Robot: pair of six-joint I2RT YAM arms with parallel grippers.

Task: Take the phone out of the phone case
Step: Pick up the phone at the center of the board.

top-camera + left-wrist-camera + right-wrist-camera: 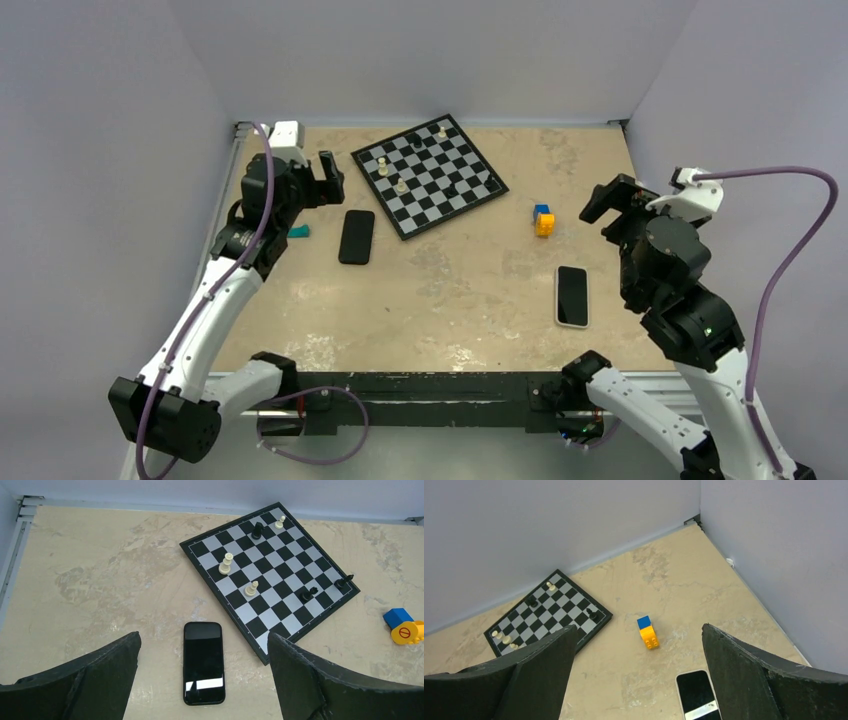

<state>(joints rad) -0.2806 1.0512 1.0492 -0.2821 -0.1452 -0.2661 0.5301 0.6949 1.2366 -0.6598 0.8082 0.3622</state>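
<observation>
Both jaws gape wide and empty, the left gripper (pixel 204 637) near the phone case (pixel 203 662), which lies flat just left of the chessboard (pixel 465 180), the right gripper (pixel 640 628) near the bare phone (pixel 697 696), well right of that board.

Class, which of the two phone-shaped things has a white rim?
The phone on the right; the phone case beside the chessboard is all black.

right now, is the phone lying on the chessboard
No, the phone lies on the bare table, well apart from the chessboard.
</observation>
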